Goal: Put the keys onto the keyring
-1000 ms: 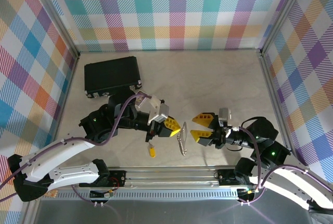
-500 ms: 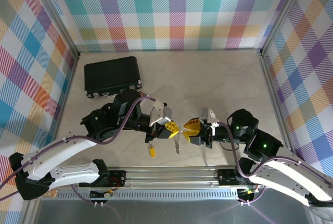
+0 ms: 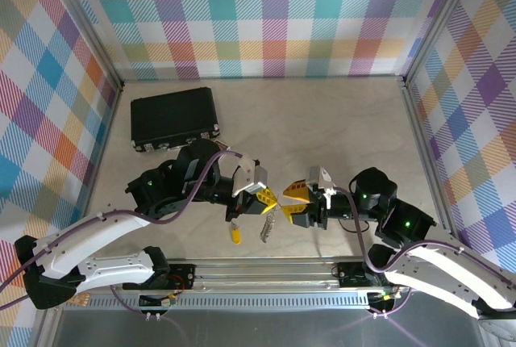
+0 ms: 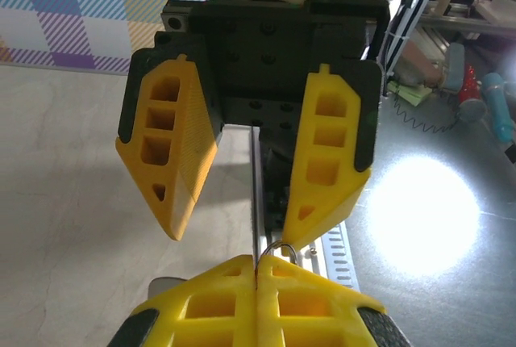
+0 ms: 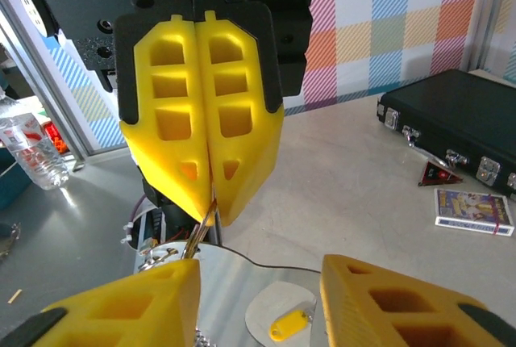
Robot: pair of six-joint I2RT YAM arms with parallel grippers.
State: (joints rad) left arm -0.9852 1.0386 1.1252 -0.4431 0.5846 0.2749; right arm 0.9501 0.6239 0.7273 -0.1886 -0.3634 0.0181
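The left end effector (image 3: 272,202) is clenched, its 2 yellow fingers pressed flat together with the keyring (image 3: 265,231) pinched between their tips. The keyring hangs down from that grip as a thin grey metal loop, tilted, above the table (image 3: 322,121) close to the middle of its near edge. From the left wrist, a small arc of the ring's wire pokes out just past the closed tips. From the right wrist, a thin strip of it drops below them.

The right end effector (image 3: 287,205) faces the left one, tip to tip, just beside it. It is released: its 2 fingers stand clearly apart, 1 on each side of the left tips, and nothing sits between them that they grip. Whether either finger touches the left tips cannot be told.

The key (image 3: 235,235), with its yellow head, lies flat on the table near the near edge, beneath the left end effector and just left of the hanging keyring, apart from it. Neither end effector touches it.

A black case (image 3: 174,117) lies shut toward the far left corner of the table, well apart from both arms. Beside it, in the right wrist view, lie a small card pack (image 5: 474,210) and a little red triangular piece (image 5: 439,173).
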